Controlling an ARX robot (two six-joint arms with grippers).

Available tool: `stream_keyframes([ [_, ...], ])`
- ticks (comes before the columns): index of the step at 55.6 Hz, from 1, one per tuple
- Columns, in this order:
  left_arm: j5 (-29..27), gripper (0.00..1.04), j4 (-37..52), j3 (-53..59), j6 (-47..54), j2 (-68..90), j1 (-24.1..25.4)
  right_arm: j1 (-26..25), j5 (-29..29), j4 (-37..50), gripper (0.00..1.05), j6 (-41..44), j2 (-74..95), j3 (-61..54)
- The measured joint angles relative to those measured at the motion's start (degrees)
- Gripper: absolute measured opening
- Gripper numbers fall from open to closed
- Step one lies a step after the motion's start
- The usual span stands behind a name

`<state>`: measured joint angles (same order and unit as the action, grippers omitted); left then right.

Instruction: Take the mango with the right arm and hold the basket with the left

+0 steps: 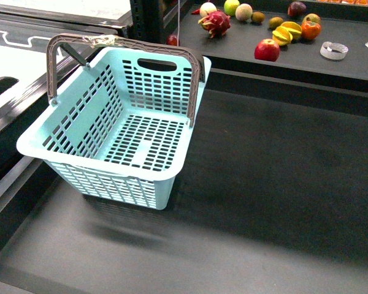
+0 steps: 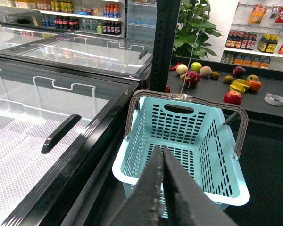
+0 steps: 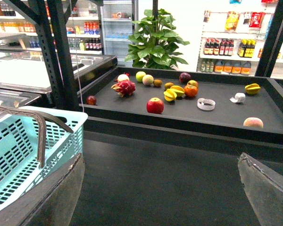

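Basket (image 1: 92,164): upright at bench (image 1: 282,171) left edge, handles raised. Left hand (image 2: 161,188) short of basket's near rim, fingers pressed together, gripping nothing. Right hand (image 3: 159,162) spread apart over bare bench. Mango (image 3: 253,122) in fruit tray (image 3: 217,117), front right corner, untouched.

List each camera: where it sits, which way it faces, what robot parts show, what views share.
Front view: on the robot's body, looking down at the basket on the counter, fruit shelf beyond; no arm shows.
Left wrist view: in front of the basket, looking into it past the shut left gripper.
Right wrist view: low over the counter, facing the fruit shelf; the open right gripper frames it.
Shared: all three show the basket and the red apple.
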<state>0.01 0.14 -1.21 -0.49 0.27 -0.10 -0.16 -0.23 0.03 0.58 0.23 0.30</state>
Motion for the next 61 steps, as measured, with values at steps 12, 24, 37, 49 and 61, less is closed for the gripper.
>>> stream_keyframes([
  [12, 0.0, 0.57, 0.0, 0.0, 0.0, 0.0, 0.0, 0.0, 0.0, 0.0, 0.97, 0.0, 0.0, 0.0],
  [24, 0.0, 0.98, 0.0, 0.0, 0.1, 0.0, 0.0, 0.0, 0.0, 0.0, 0.97, 0.0, 0.0, 0.0],
  [37, -41.3, 0.97, -0.9, -5.4, -26.1, 26.8, -8.9, 0.0, 0.0, 0.0, 0.97, 0.0, 0.0, 0.0],
  [49, -31.5, 0.97, 21.4, -14.0, -45.0, 61.5, -5.9, 0.0, 0.0, 0.0, 0.97, 0.0, 0.0, 0.0],
  [61, -24.3, 0.97, 28.0, -28.4, -53.4, 88.6, -8.6, 0.0, 0.0, 0.0, 0.97, 0.0, 0.0, 0.0],
])
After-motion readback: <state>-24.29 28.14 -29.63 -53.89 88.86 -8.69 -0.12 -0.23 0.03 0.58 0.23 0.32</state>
